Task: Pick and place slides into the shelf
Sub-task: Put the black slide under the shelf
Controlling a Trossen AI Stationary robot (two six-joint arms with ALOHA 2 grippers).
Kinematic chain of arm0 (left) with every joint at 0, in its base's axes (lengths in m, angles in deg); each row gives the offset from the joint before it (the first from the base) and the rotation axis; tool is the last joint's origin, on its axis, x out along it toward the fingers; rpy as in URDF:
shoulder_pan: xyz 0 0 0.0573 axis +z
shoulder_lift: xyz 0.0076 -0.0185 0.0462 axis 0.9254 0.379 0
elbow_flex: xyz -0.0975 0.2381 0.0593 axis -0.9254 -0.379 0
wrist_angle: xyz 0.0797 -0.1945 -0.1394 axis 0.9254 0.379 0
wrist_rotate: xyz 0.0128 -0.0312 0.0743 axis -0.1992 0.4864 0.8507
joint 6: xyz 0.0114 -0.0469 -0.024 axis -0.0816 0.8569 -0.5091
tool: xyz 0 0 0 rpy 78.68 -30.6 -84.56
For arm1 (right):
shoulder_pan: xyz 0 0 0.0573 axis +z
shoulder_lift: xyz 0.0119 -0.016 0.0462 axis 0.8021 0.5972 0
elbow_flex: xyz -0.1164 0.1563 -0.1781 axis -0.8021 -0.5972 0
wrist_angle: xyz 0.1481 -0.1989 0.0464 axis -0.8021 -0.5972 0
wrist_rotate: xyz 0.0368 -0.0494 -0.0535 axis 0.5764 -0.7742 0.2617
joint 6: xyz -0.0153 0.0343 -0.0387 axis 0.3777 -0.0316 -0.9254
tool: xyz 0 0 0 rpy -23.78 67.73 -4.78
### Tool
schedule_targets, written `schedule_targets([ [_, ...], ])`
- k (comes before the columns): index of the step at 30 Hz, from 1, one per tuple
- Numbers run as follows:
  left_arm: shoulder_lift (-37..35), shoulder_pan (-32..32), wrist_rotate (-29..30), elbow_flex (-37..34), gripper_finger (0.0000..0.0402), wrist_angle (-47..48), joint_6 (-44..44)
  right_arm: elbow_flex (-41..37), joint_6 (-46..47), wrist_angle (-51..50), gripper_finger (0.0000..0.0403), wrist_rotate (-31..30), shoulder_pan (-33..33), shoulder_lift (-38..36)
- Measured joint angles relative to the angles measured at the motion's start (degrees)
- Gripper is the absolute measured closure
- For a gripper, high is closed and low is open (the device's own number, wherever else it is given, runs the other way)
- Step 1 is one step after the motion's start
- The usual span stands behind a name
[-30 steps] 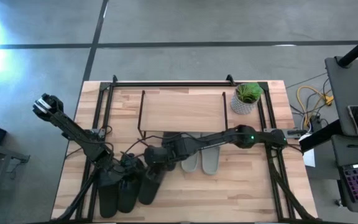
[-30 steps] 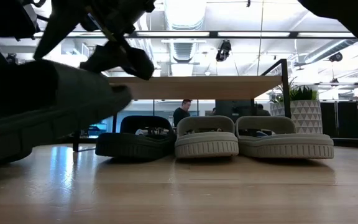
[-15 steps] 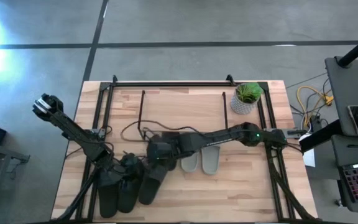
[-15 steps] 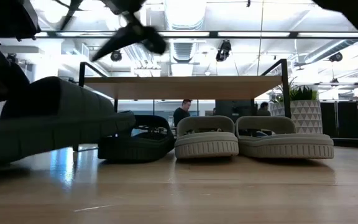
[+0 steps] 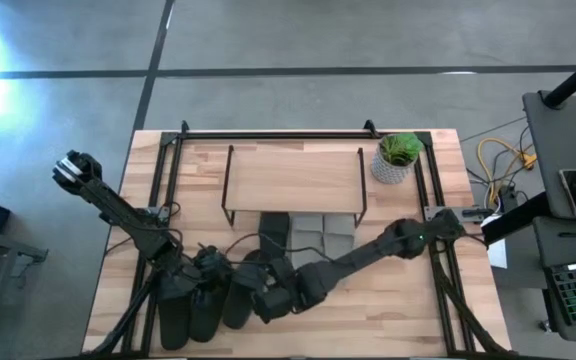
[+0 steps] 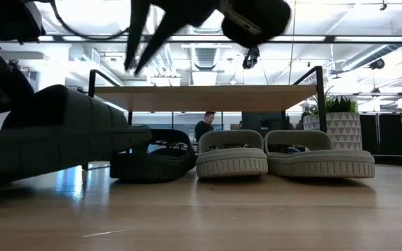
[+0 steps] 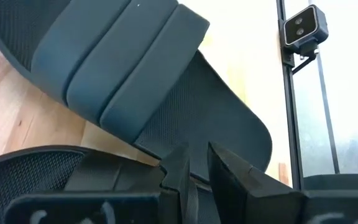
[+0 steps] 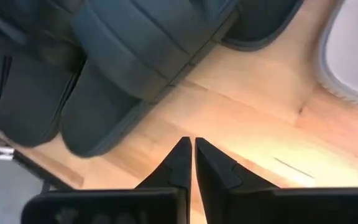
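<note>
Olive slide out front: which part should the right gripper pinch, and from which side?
Its broad strap: it arches up, leaving room for a finger underneath. Come from above, fingers straddling the strap; the right gripper, now shut, hangs beside the slide.

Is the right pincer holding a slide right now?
No. In the right wrist view the right pincer is shut on nothing, with bare wooden table beyond it and the dark green slide farther off.

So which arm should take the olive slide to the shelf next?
Right, probably: the right end effector, shut and empty, hangs just beside the olive slide, on the open-table side. The left end effector is crowded close among the dark slides.
</note>
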Motion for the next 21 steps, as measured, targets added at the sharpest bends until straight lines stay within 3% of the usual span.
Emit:
schedule_targets([
  [5, -0.56, -0.09, -0.86, 1.40, 0.0359, -0.07, -0.79, 0.12, -0.01, 0.48, 0.0394, 0.49, -1.35, 2.37],
  [11, -1.40, -0.92, -0.52, 1.85, 0.0359, 1.35, -1.36, 0.12, -0.19, 0.15, 0.0394, -4.77, -1.86, 2.86],
  [21, -1.38, -0.87, 0.83, 0.98, 0.0359, 3.30, -1.14, 0.02, -2.03, 4.41, 0.0394, -2.55, -2.97, 5.33],
])
